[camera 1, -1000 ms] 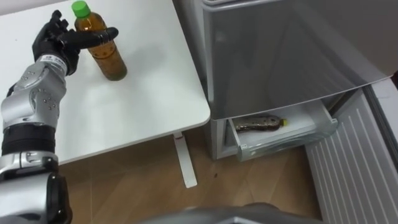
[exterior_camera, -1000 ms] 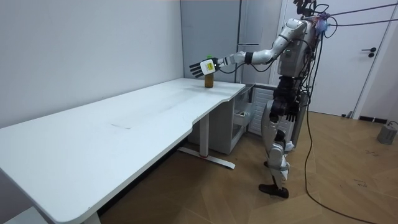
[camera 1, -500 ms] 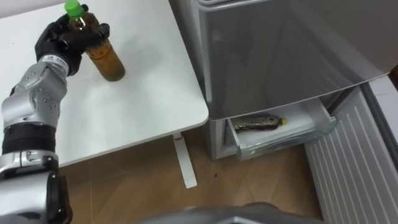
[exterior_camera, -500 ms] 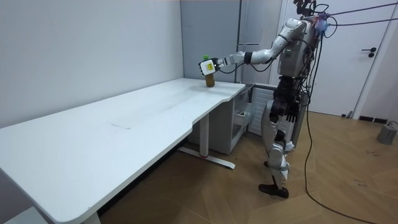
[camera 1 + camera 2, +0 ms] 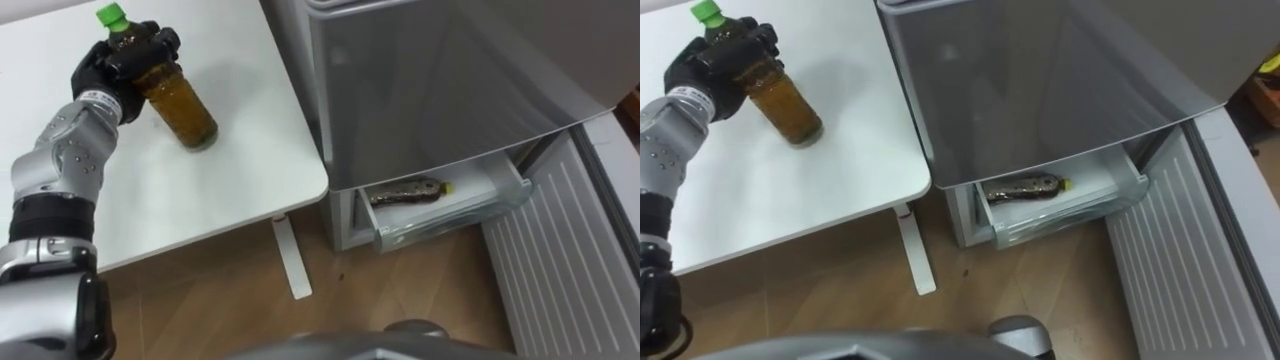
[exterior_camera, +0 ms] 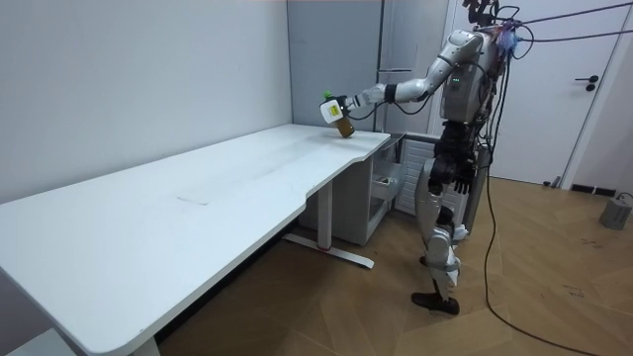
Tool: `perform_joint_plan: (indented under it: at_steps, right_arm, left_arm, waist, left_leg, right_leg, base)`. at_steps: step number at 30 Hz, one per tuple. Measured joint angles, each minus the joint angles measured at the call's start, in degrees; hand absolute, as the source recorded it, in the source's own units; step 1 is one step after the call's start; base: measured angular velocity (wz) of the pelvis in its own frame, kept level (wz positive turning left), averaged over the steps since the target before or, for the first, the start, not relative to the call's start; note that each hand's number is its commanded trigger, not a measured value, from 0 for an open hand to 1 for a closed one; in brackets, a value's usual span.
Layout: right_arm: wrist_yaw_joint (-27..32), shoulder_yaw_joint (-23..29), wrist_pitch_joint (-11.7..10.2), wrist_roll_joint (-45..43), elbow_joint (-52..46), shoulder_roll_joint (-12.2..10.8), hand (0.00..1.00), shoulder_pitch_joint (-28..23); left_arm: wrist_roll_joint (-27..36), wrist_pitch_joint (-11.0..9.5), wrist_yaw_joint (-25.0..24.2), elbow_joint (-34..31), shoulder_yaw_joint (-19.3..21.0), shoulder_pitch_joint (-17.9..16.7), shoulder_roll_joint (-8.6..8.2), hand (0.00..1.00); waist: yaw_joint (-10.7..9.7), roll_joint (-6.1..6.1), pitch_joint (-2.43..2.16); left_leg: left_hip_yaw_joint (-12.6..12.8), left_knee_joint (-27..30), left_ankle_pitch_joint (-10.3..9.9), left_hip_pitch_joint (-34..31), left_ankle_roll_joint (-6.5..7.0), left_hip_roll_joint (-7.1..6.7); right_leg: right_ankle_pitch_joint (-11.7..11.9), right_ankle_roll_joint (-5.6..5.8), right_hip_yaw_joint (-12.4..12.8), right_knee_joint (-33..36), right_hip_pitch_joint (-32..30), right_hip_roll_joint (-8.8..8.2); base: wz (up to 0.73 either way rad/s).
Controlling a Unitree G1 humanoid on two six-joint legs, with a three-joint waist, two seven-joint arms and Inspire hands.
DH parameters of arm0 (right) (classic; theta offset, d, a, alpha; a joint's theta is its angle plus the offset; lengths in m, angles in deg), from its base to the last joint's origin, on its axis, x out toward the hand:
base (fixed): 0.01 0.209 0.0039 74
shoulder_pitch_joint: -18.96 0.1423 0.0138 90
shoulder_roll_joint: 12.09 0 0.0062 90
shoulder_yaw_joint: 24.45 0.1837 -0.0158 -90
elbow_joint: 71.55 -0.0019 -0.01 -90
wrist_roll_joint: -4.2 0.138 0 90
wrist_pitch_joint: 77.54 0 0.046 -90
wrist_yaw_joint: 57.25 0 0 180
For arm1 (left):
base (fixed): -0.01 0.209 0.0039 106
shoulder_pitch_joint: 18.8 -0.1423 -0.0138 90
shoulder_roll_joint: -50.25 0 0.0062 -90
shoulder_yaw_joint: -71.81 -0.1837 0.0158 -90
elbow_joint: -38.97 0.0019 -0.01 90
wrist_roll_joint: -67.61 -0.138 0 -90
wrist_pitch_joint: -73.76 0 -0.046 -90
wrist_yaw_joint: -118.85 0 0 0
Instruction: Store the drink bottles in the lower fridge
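A brown tea bottle (image 5: 182, 108) with a green cap (image 5: 110, 15) is at the far left, over the white table (image 5: 215, 195). My left hand (image 5: 115, 65) is shut on its upper part, fingers wrapped round the neck. The bottle tilts, its cap toward the far left, and in the room view the bottle (image 6: 343, 124) hangs just above the tabletop. A second bottle (image 5: 405, 192) lies on its side in the open lower fridge drawer (image 5: 455, 215). My right hand (image 6: 465, 180) hangs by my hip in the room view.
The grey fridge front (image 5: 450, 70) rises right beside the table's edge. The lower fridge door (image 5: 560, 265) stands open at the right, ribbed inner side up. A table leg (image 5: 285, 255) stands on the wooden floor below.
My left hand has shut round the bottle, then tilted it and lifted it off the table. The view has shifted slightly.
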Motion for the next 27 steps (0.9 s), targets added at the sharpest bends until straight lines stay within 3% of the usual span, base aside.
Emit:
perform_joint_plan:
  at_steps: [11, 15, 17, 19, 22, 25, 27]
  right_arm:
    - [1.29, -0.09, -0.20, 0.15, -0.05, -0.05, 0.00, -0.04]
    - [1.36, -0.49, -0.79, 2.26, -0.03, -0.16, 0.00, 1.26]
    - [1.44, -1.93, -1.90, 4.70, -0.41, -0.18, 0.00, 1.49]
    - [1.58, -2.98, -2.80, 6.64, -1.42, -0.45, 0.00, 1.48]
    - [1.81, -4.74, -3.68, 9.21, -3.09, -0.90, 0.00, 1.44]
    - [1.76, -5.88, -4.59, 11.51, -3.26, -1.22, 0.00, 1.57]
    - [1.71, -6.96, -4.61, 11.72, -3.29, -1.22, 0.00, 1.59]
  left_arm:
    - [2.81, 0.01, -0.73, -1.48, -1.25, 0.04, -0.11, 1.00]
    - [2.83, -0.02, -0.44, -3.22, -2.78, 0.03, -0.56, 1.00]
    - [2.82, -0.07, -0.34, -4.07, -2.86, -0.21, -1.82, 1.00]
    - [0.88, -0.09, -0.43, -9.37, -2.86, -2.96, -4.04, 1.00]
    - [-1.82, -0.11, -1.11, -18.93, -2.91, -8.14, -6.65, 1.00]
    - [-1.41, -0.19, -2.04, -27.19, -4.10, -13.67, -7.64, 1.00]
    - [-1.41, -0.20, -2.12, -29.37, -5.42, -15.89, -7.69, 1.00]
  waist:
    - [0.28, -0.06, -0.02]
    - [0.67, -0.11, -0.05]
    - [1.38, -0.23, -0.02]
    - [1.97, -0.53, -0.06]
    - [3.52, -1.10, -0.01]
    - [5.03, -1.69, -0.22]
    - [5.66, -1.94, -0.32]
  left_leg:
    - [-0.03, 0.33, 0.00, -0.97, 0.00, 0.14]
    - [-0.20, 0.22, 0.01, -0.90, -0.01, 0.27]
    - [-0.28, 0.01, 0.01, -0.30, -0.01, 0.27]
    - [-1.36, -0.18, 0.01, 0.13, -0.01, 0.27]
    - [-2.46, -0.25, 0.01, 0.07, -0.01, 0.26]
    - [-3.81, -0.24, 0.01, -0.17, -0.01, 0.25]
    - [-4.83, -0.23, 0.01, -0.09, -0.02, 0.21]
  right_leg:
    - [0.16, -0.18, -0.52, -0.78, -0.44, 0.05]
    - [0.26, -0.35, -1.60, -0.65, -0.29, -0.02]
    - [0.29, -0.38, -1.84, -0.79, 0.20, 0.00]
    - [0.32, -0.39, -3.46, -0.81, 0.88, -0.07]
    - [0.33, -0.40, -3.83, -0.92, 0.96, -0.04]
    - [0.33, -0.41, -4.83, -1.13, 1.09, -0.04]
    - [0.35, -0.44, -5.70, -1.45, 1.75, -0.08]
  base:
    - [0.02]
    - [0.06]
    - [-0.05]
    - [0.08]
    - [0.07]
    - [0.08]
    - [0.23]
